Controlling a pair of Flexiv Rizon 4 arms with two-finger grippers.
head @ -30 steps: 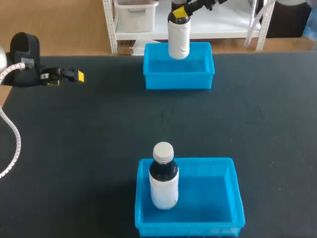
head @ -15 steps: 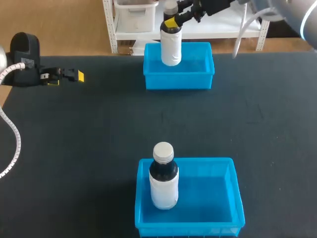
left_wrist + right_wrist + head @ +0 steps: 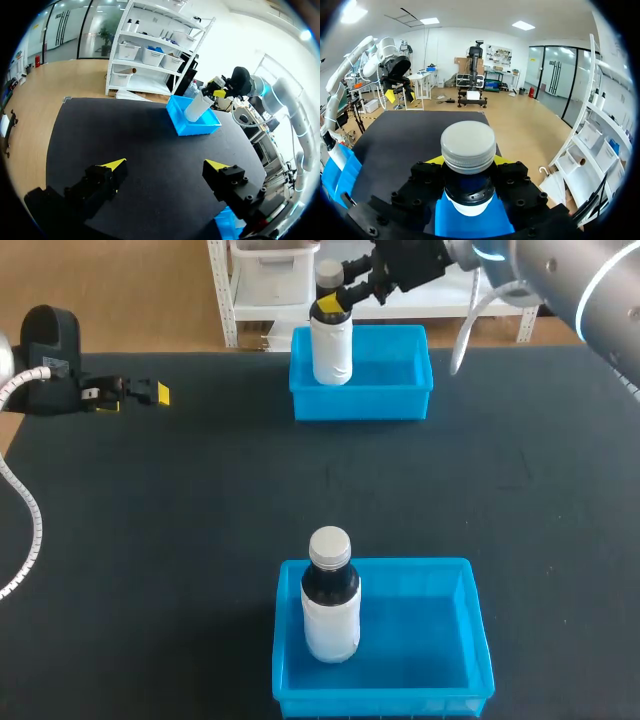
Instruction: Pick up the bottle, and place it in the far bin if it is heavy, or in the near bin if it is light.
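A white-labelled bottle [image 3: 331,345] with a grey cap hangs upright, its base still a little above the floor at the left end of the far blue bin [image 3: 361,408]. My right gripper [image 3: 334,303] is shut on its dark neck, reaching in from the back right. In the right wrist view the cap [image 3: 468,144] sits between the yellow tips of the gripper [image 3: 468,161], with the bin's blue floor [image 3: 485,225] beneath. My left gripper [image 3: 136,392] rests open at the table's left edge. Its wrist view shows the open gripper [image 3: 165,165], and the bottle [image 3: 196,107] and far bin [image 3: 192,125] far ahead.
A near blue bin [image 3: 440,690] at the table's front holds a second, similar bottle [image 3: 330,605] upright in its left half. Dark table mat lies between the two bins. A white cable [image 3: 25,530] runs along the left edge.
My right arm has carried the bottle leftward and down, from over the far bin's middle to its left end. The left arm and the near bottle have not moved.
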